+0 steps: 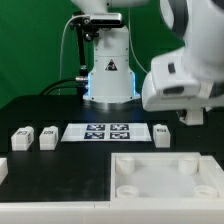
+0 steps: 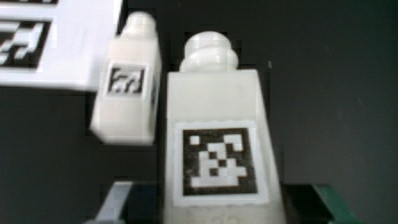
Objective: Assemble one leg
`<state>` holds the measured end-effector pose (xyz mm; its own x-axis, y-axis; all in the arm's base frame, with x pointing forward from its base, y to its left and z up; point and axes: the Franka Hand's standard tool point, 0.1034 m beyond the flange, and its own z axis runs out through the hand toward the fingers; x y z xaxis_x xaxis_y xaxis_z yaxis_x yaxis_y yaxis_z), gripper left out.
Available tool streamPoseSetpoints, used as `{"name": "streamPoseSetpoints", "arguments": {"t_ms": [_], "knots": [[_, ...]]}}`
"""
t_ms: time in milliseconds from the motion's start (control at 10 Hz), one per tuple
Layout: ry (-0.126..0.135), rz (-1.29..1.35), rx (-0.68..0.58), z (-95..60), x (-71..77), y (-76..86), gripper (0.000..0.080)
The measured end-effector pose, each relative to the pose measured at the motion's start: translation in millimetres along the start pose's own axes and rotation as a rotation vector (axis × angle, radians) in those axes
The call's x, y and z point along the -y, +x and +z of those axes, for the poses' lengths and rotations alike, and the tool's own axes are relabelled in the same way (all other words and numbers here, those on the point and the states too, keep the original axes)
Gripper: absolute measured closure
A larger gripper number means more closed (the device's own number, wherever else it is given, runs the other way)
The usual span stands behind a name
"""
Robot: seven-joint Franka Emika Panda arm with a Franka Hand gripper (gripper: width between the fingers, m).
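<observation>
In the wrist view a white leg (image 2: 217, 130) with a black-and-white tag lies between my fingers, its rounded peg end pointing away. My gripper (image 2: 222, 205) is closed on this leg: the fingers (image 2: 128, 200) hold it from either side. A second leg (image 2: 128, 85) lies close beside it, next to the marker board (image 2: 45, 40). In the exterior view one leg (image 1: 162, 133) shows right of the marker board (image 1: 105, 132), and two more legs (image 1: 20, 138) (image 1: 47, 136) lie to its left. The arm's white wrist (image 1: 180, 80) hides the fingers there.
A large white square panel (image 1: 165, 175) with corner holes lies at the front on the exterior view's right. A white part (image 1: 3, 168) pokes in at the left edge. The robot base (image 1: 108, 75) stands behind the marker board.
</observation>
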<state>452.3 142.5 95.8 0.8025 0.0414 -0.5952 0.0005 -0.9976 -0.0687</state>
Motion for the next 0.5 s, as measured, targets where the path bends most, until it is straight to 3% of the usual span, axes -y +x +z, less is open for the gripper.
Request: {"name": "streamPoseSetpoints", "arguments": {"t_ms": [100,300,400,500], "knots": [[0.002,0.000,-0.138,-9.9,0.9,0.2,0.0507],[0.008,-0.004,-0.341,-9.7,1.5,3.3,0.0507],[0.016,-0.015,-0.488,-17.4,0.7,6.9,0.0507],[0.000,-0.062,-0.527,-32.1,-14.4,4.2,0.0507]]}}
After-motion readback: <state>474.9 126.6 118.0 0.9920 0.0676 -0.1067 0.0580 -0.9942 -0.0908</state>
